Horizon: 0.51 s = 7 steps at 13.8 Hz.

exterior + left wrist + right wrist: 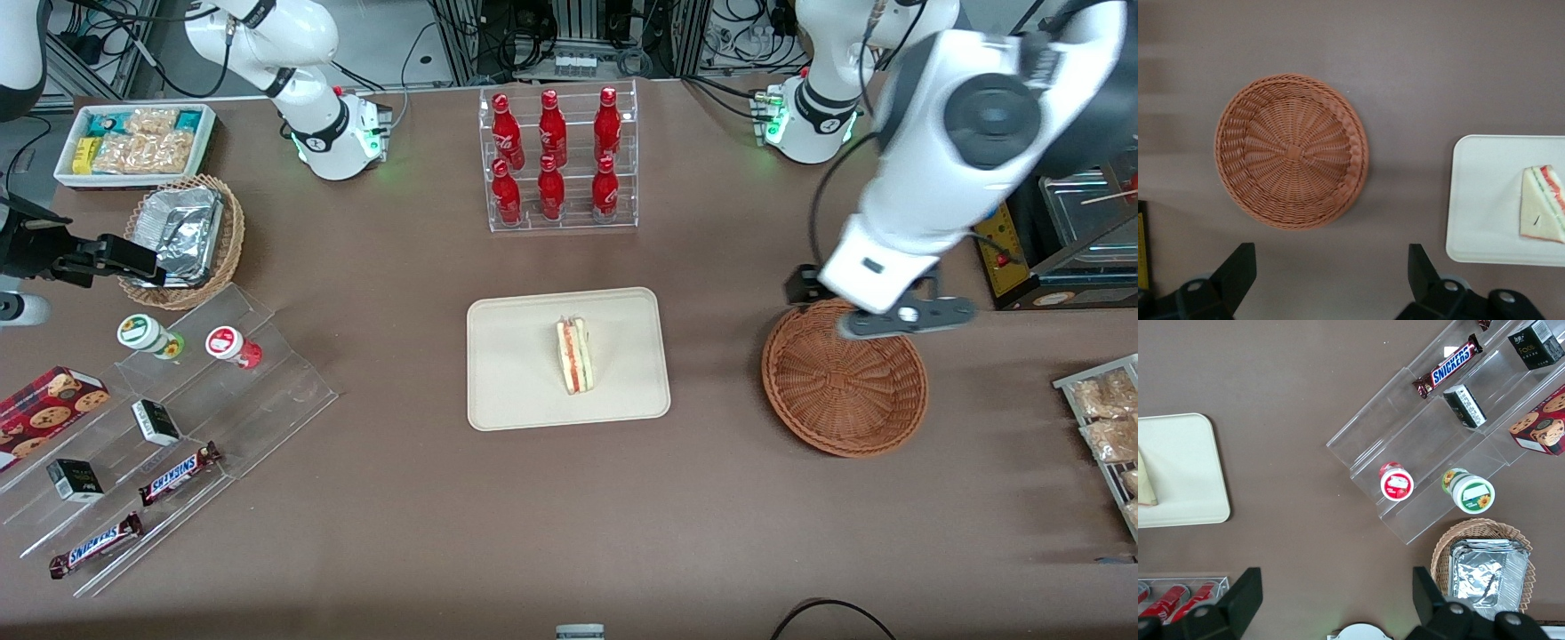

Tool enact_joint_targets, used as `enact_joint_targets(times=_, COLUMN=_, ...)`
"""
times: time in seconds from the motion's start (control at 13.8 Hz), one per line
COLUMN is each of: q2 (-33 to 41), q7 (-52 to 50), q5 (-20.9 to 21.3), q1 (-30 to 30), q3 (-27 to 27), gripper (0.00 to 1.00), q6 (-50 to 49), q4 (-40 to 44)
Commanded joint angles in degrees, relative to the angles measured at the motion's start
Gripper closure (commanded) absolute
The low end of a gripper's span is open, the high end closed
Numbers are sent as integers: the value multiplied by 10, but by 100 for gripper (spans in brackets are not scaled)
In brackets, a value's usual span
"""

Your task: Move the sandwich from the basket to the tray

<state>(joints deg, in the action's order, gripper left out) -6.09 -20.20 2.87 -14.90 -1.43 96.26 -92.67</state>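
The sandwich, a pale bread wedge with red and green filling, lies on the cream tray in the middle of the table; both also show in the left wrist view, the sandwich on the tray. The reddish-brown wicker basket stands toward the working arm's end of the table and holds nothing, as the left wrist view shows. My gripper hangs high over the basket's rim farther from the front camera. Its fingers are spread wide and hold nothing.
A clear rack of red bottles stands farther from the front camera than the tray. A tan basket with foil containers, a white bin of snacks and an acrylic stand with snack bars lie toward the parked arm's end. A wire rack of packets sits at the working arm's end.
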Motion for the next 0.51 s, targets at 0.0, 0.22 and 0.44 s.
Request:
enact_joint_targets(times=0.0, q2=48, q7=71, q5=-17, q1=50, q3=-7, gripper=0, q6=2, q4=-47)
enact_joint_targets(times=0.22, q2=78, q7=135, q5=-32, q1=95, q3=-7, gripper=0, q6=4, q4=-81)
enact_joint_targets(times=0.44, q2=108, q7=137, q5=-32, q1=97, q3=-3, gripper=0, q6=0, q4=-109)
